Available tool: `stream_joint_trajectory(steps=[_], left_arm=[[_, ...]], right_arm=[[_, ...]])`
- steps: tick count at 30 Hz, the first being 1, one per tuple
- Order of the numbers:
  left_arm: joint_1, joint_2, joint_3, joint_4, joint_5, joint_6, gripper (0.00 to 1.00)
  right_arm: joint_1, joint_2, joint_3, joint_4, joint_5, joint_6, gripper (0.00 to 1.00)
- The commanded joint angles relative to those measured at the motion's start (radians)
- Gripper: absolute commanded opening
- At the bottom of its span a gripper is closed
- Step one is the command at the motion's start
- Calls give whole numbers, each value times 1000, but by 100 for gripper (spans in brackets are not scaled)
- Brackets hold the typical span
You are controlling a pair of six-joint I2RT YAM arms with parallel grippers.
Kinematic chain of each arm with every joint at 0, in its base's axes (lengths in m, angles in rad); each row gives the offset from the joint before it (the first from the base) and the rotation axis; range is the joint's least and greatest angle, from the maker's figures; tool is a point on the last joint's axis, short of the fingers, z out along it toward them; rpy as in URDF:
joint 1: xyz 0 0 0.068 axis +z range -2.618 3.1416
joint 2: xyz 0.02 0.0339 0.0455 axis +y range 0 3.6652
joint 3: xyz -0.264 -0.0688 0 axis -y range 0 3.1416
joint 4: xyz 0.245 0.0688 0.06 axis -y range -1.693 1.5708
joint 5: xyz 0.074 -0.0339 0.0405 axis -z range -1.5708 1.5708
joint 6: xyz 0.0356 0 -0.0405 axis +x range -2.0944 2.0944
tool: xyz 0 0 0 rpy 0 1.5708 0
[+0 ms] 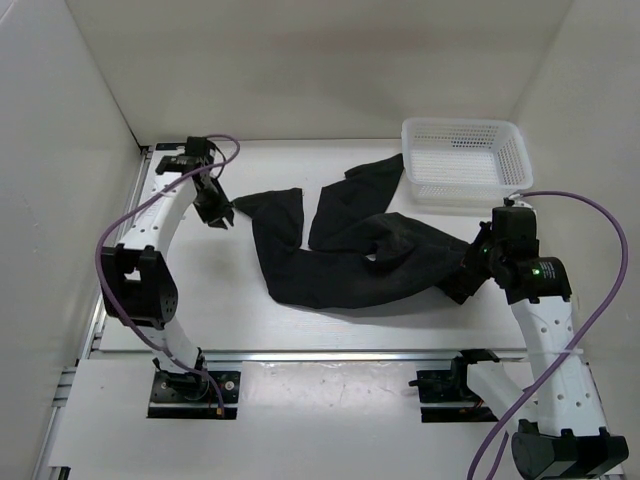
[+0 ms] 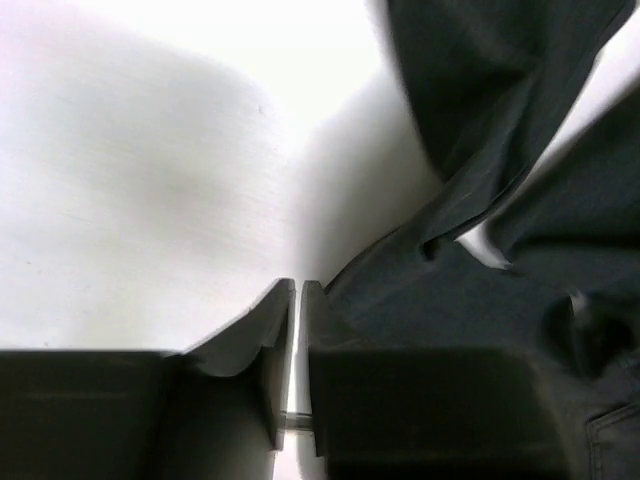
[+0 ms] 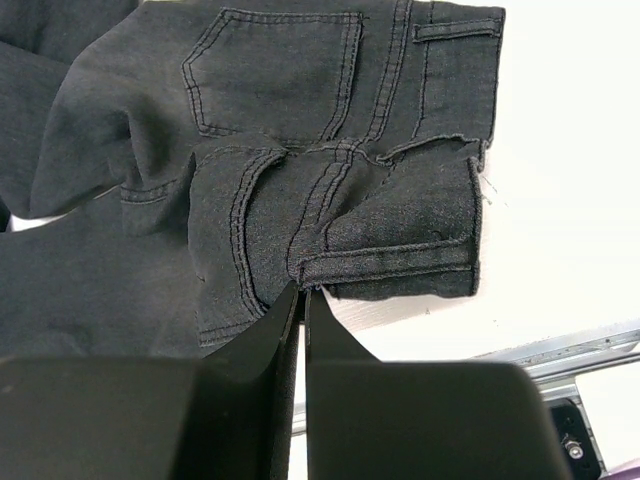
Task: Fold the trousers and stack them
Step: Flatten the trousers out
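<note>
- The trousers lie crumpled on the table. I have not folded them yet.
- My right gripper looks pressed together, pinching the waist.
- My left gripper is almost closed beside a leg end. It holds no cloth.
- Next, I think, I pull them flat.

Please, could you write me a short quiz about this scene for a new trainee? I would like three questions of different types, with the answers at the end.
1. True or false: the trousers lie inside the white mesh basket.
2. Which part of the trousers is at the tips of the right gripper? A) the waistband, near a back pocket; B) a leg hem; C) a knee.
3. Fill in: the basket stands at the far ___ corner of the table.
Key: 1 false; 2 A; 3 right.
</note>
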Motion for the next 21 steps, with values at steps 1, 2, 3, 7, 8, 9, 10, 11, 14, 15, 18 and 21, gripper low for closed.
stream_joint_trajectory(steps=[1,2,3,7,8,9,10,11,14,15,18,21], left_arm=[[-11,4,-141,158,103,-1,32],[-11,4,-159,175,142,-10,46],[-11,4,-170,192,163,-10,70],[-11,45,-158,229,203,-10,97],[-11,34,-158,249,203,-20,97],[-11,25,-158,260,203,-30,97],[-11,16,-147,260,203,-30,97],[-11,7,-138,260,203,-30,97],[-11,19,-88,260,179,-53,90],[-11,31,-74,260,179,-63,82],[-11,71,-20,260,165,-94,80],[0,143,43,260,151,-117,91]], right_arm=[[-3,-5,55,20,12,-7,0],[-3,-5,55,20,12,-7,0],[-3,-5,55,11,12,-7,0],[-3,-5,64,1,12,-17,0],[-3,-5,64,1,12,-17,0],[-3,-5,64,1,12,-17,0],[-3,-5,64,1,12,-17,0],[-3,-14,64,1,12,-17,0],[-3,-14,64,1,1,-17,0],[-3,-14,64,1,1,-17,0],[-3,-14,64,1,1,-17,0],[-3,-25,64,1,-8,-17,0]])
